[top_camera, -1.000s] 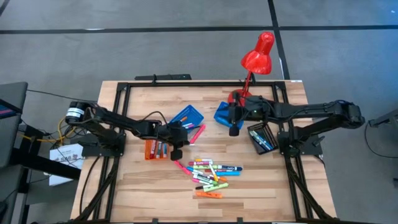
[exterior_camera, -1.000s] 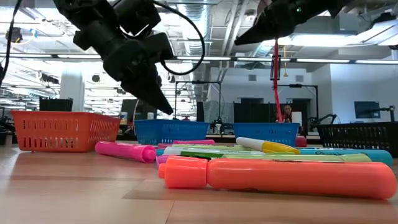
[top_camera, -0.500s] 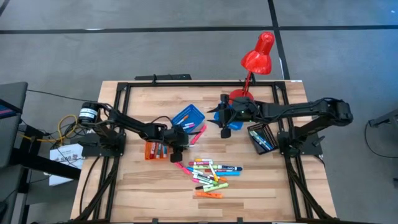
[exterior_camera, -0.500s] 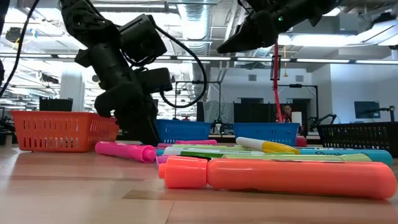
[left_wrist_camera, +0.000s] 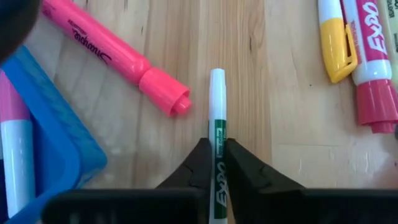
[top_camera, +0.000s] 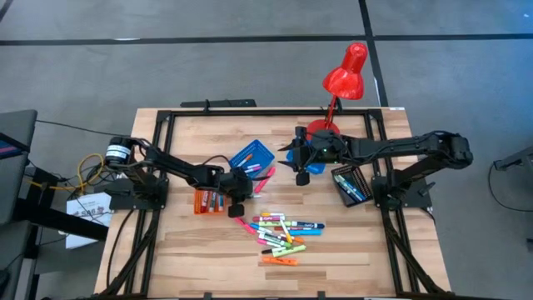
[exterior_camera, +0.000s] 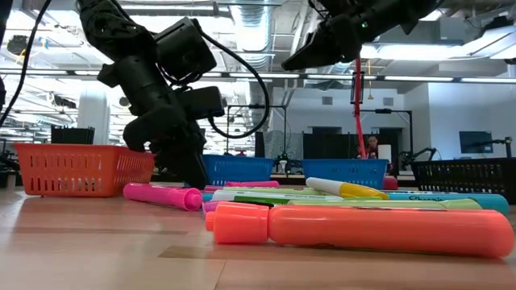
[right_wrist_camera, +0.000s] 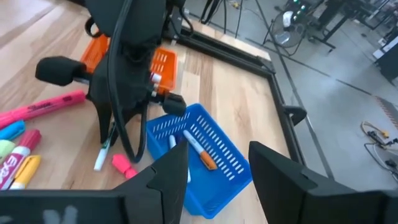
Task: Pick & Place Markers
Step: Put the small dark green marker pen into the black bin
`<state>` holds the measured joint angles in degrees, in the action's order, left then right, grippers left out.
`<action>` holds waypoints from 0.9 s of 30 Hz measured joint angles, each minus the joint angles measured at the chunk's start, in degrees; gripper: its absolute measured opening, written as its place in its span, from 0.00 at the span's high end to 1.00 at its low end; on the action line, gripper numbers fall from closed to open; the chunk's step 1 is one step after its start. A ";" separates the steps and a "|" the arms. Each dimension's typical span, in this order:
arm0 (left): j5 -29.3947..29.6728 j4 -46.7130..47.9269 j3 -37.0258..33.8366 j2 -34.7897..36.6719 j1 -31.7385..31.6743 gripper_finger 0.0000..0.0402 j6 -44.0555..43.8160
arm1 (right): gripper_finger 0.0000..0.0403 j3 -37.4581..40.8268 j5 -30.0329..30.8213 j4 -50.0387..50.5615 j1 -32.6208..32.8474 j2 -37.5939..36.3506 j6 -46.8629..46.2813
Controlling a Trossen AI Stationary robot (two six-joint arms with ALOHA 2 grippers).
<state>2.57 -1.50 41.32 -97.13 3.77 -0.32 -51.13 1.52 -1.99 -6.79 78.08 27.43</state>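
Note:
A heap of bright markers lies in the middle of the table toward its near edge. A thin green-and-white marker lies apart from the heap on the wood beside a pink highlighter. My left gripper has come down on the thin marker and is shut on it; the high view shows the gripper between the orange tray and the heap. My right gripper stands open in the air, high above the far middle of the table, and holds nothing. My left gripper pinches the green-and-white marker's barrel between its two fingers, one on either long side. It comes slanting down from the table's left. The marker's white end points away past the fingertips. The marker lies flat on the table.
An orange tray with markers sits by my left arm, and a blue tray holding an orange marker sits just beyond it. A second blue tray lies under my right arm. At the right stands a black tray, at the back a red lamp.
My left gripper has sunk from above the table down onto the wood beside the pink highlighter and now stands on the thin marker. My right gripper has gone a little toward the table's left edge and slightly down. The right one has kept nearly still in the last half second.

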 joint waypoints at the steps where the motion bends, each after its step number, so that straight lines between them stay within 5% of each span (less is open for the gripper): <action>1: 0.00 -0.01 -0.04 0.23 0.00 0.92 0.00 | 0.60 -0.02 0.00 -0.20 0.00 -0.02 0.01; 9: 0.74 -2.86 -0.10 7.65 0.94 0.94 0.29 | 0.60 -0.02 0.00 -0.20 0.00 -0.02 -0.20; 20: 3.18 -10.44 -0.06 25.57 1.33 0.93 14.00 | 0.60 0.05 -0.14 0.75 0.00 1.27 -9.25; 27: -0.56 -20.43 -0.02 29.49 0.97 0.95 19.61 | 0.61 0.04 -4.55 -11.11 0.30 9.72 -9.47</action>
<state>2.01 -21.92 41.30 -67.63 4.74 19.29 -51.09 -3.04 -13.11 -6.49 87.81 17.96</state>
